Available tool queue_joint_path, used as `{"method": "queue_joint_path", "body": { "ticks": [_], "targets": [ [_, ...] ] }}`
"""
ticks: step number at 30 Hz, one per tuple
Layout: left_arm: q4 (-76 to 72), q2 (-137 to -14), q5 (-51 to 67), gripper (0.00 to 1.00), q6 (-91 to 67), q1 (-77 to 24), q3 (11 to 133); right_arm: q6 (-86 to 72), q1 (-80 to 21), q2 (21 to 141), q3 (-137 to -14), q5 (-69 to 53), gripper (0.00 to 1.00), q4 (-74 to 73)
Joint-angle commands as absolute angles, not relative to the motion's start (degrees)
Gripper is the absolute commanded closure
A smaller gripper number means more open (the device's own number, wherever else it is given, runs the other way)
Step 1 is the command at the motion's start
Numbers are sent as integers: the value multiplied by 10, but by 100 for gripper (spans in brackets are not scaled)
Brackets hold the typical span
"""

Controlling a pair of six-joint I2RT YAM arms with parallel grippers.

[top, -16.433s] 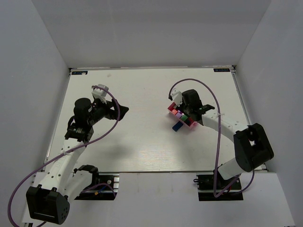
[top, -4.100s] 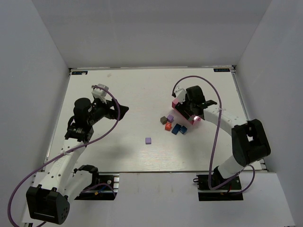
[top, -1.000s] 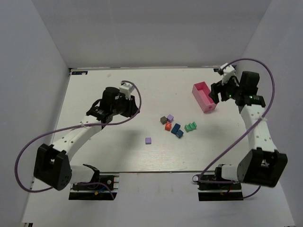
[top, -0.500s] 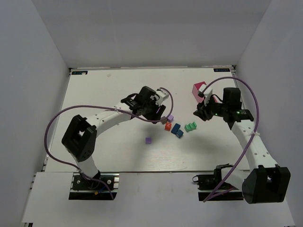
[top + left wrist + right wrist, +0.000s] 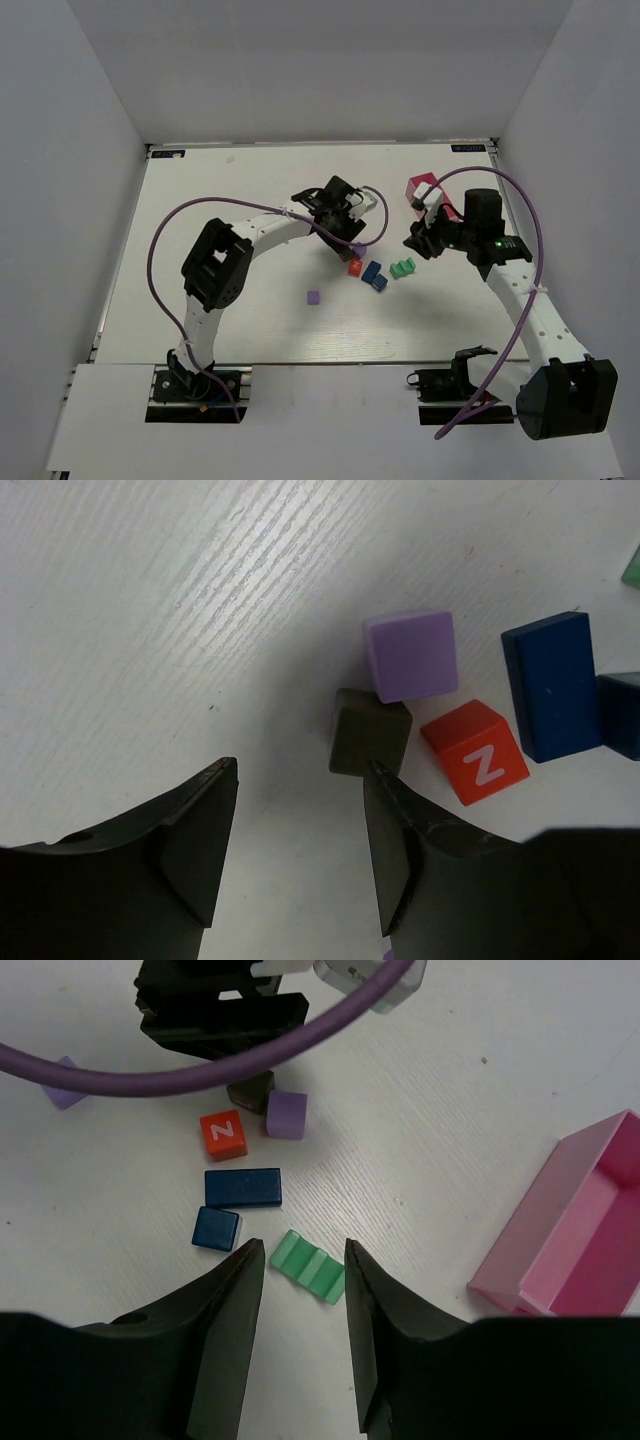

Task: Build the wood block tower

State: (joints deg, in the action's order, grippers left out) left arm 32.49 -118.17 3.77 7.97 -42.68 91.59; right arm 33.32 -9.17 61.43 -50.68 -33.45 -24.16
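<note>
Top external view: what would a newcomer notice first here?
The loose cluster of wood blocks mid-table, nothing stacked, with one lilac block lying apart toward the near edge. Both claws are open over it: the left claw by the dark grey block, the right claw above the green block. The pink tray sits to the right.

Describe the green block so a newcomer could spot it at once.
Find the pink tray at the right. Of the wood blocks loose beside it, the green block lies nearest the tray, next to the blue cube. It alone is green, with a ridged top.
</note>
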Motion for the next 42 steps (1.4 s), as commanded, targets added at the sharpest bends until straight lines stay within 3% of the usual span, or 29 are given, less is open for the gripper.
{"method": "queue_joint_path", "body": {
  "ticks": [1, 16, 27, 36, 42],
  "targets": [
    [348, -1179, 41, 36, 91, -435, 955, 334, -99, 606, -497, -338, 56, -225],
    [364, -1168, 83, 38, 101, -452, 949, 335, -105, 606, -493, -331, 54, -224],
    [364, -1209, 20, 41, 101, -468, 949, 337, -105, 605, -492, -340, 54, -231],
    [369, -1221, 15, 54, 101, -468, 954, 342, -105, 606, -491, -349, 54, -233],
    [374, -1226, 15, 70, 106, -468, 954, 344, -105, 606, -490, -350, 54, -236]
  ]
}}
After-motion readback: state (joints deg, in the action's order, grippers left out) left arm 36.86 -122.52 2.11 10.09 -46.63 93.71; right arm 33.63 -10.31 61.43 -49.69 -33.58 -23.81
